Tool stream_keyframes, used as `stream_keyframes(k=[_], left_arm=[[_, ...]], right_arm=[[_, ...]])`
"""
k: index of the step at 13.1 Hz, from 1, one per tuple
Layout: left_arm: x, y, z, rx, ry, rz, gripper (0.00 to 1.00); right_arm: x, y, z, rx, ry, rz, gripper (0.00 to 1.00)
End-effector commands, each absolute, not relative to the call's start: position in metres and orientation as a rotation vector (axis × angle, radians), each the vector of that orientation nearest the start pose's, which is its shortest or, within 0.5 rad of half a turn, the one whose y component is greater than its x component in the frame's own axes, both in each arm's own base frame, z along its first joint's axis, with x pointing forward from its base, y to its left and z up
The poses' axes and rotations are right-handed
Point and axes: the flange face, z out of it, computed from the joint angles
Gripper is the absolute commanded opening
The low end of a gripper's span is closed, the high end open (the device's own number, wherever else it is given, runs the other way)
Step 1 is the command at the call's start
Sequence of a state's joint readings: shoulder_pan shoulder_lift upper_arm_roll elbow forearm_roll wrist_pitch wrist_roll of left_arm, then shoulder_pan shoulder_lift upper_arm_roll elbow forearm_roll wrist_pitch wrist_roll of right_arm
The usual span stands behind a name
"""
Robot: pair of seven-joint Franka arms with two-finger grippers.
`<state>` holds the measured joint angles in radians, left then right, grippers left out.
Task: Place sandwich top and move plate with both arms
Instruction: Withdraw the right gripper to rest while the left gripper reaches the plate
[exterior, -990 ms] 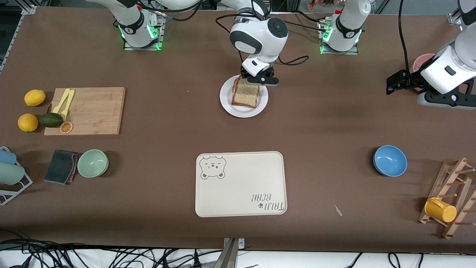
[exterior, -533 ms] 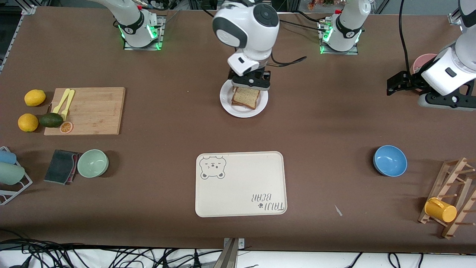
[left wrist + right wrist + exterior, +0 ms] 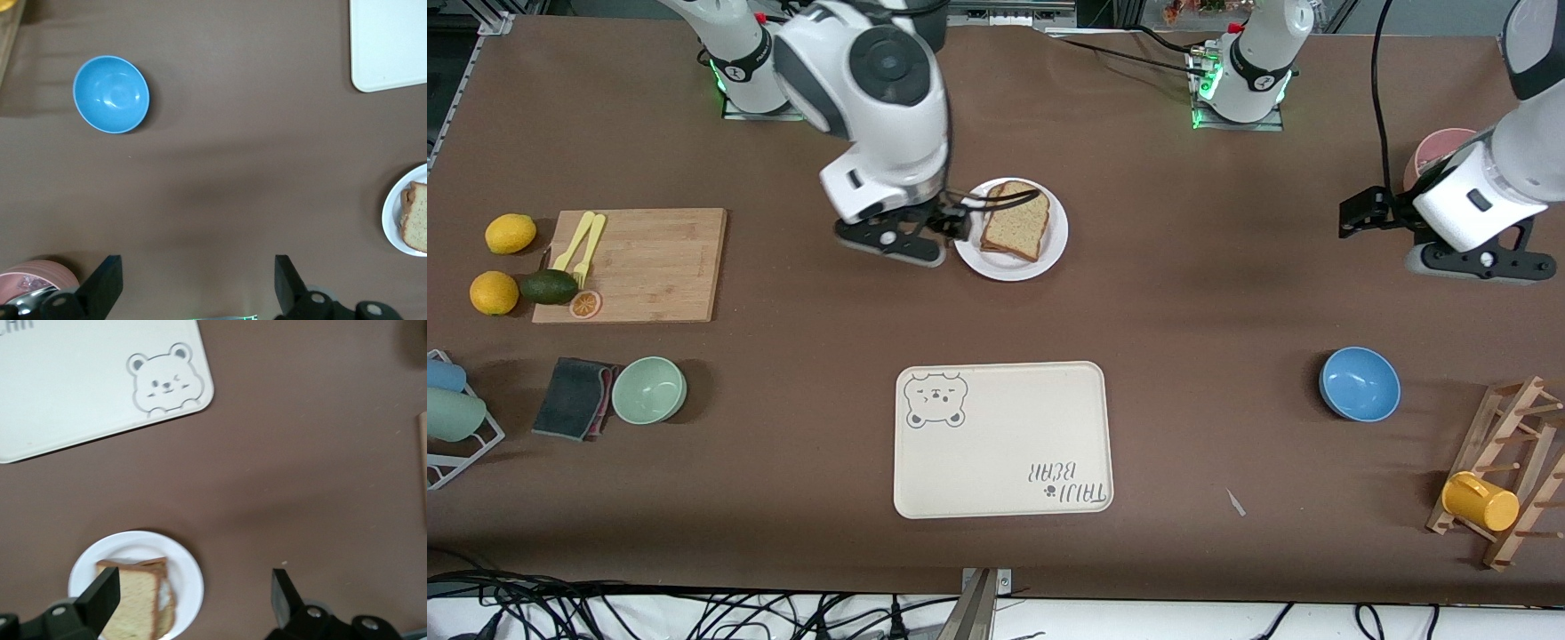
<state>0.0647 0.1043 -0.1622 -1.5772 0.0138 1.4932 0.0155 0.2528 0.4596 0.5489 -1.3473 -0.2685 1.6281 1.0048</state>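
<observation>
**q:** so where's the bread at right now?

**a:** the sandwich top [image 3: 1017, 229] is lying on the stack on the plate [image 3: 1052, 253], speckled face up, with another slice peeking out underneath it along the edge toward the right arm's end of the table. nothing is gripping it. the plate sits on the table [image 3: 1192, 302] about midway between the two arm bases, farther from the front camera than the bear-print tray [image 3: 996, 462].

**q:** and the claws?

**a:** the right gripper [image 3: 193, 600] is up in the air, over bare table just beside the plate's rim, on the cutting board [image 3: 640, 264] side. its fingers [image 3: 103, 597] are spread wide with nothing between them (the right wrist view shows the plate and the bread past one finger, not inside the gap). the left gripper [image 3: 198, 283] hangs over the table at the left arm's end, next to a pink bowl [image 3: 30, 280], well apart from the plate. it's spread wide too and empty, that arm has started to move.

**q:** anything else lying around?

**a:** a blue bowl [image 3: 1359, 383] toward the left arm's end, nearer the front camera than the left gripper. at the right arm's end there's a green bowl [image 3: 649, 389] with a dark cloth [image 3: 572, 397] just beside it, and the cutting board has yellow cutlery [image 3: 580, 243] on it, with an avocado [image 3: 550, 286] and two lemons [image 3: 495, 292] at its edge.
</observation>
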Motion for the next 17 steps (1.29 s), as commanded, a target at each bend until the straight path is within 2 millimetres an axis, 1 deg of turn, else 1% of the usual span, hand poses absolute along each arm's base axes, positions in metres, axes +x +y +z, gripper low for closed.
stream_keyframes(k=[1,2,3,4,5,6,7,8,9,10,11,12,13,14,15,16,17], left_arm=[[0.573,-0.089,0.538,-3.113,0.297,0.380,1.00],[0.574,-0.102,0.526,-3.175,0.310,0.431,1.00],[0.576,-0.110,0.515,-3.240,0.312,0.484,1.00],[0.580,-0.118,0.501,-3.296,0.316,0.543,1.00],[0.584,-0.128,0.487,-3.344,0.335,0.600,1.00],[0.588,-0.137,0.467,-3.397,0.336,0.684,1.00],[0.589,-0.148,0.452,-3.445,0.333,0.759,1.00],[0.590,-0.158,0.434,-3.500,0.309,0.816,1.00],[0.586,-0.164,0.414,-3.551,0.261,0.859,1.00],[0.582,-0.170,0.396,-3.605,0.204,0.864,1.00],[0.575,-0.185,0.376,-3.646,0.211,0.851,1.00],[0.566,-0.191,0.354,-3.660,0.201,0.829,1.00],[0.560,-0.195,0.335,-3.705,0.200,0.807,1.00],[0.548,-0.200,0.313,-3.786,0.156,0.838,1.00],[0.538,-0.204,0.291,-3.878,0.183,0.825,1.00],[0.529,-0.205,0.272,-3.921,0.228,0.802,1.00],[0.524,-0.204,0.257,-3.931,0.282,0.775,1.00]], right_arm=[[0.533,0.366,0.501,-3.249,0.210,0.101,1.00],[0.541,0.337,0.510,-3.217,0.161,0.144,1.00],[0.546,0.309,0.521,-3.189,0.068,0.178,1.00],[0.552,0.275,0.530,-3.183,0.012,0.186,1.00],[0.554,0.248,0.538,-3.190,-0.021,0.194,1.00],[0.557,0.220,0.545,-3.196,-0.041,0.211,1.00],[0.560,0.188,0.550,-3.194,-0.064,0.201,1.00],[0.559,0.167,0.559,-3.164,-0.115,0.185,1.00],[0.558,0.153,0.567,-3.133,-0.097,0.185,1.00],[0.557,0.136,0.574,-3.118,-0.053,0.184,1.00],[0.559,0.114,0.579,-3.118,0.004,0.177,1.00],[0.558,0.097,0.585,-3.121,0.050,0.172,1.00],[0.558,0.081,0.589,-3.122,0.095,0.165,1.00],[0.560,0.059,0.589,-3.118,0.119,0.162,1.00],[0.562,0.037,0.588,-3.103,0.079,0.162,1.00],[0.561,0.018,0.588,-3.089,0.061,0.136,1.00],[0.563,0.010,0.587,-3.089,0.074,0.109,1.00]])
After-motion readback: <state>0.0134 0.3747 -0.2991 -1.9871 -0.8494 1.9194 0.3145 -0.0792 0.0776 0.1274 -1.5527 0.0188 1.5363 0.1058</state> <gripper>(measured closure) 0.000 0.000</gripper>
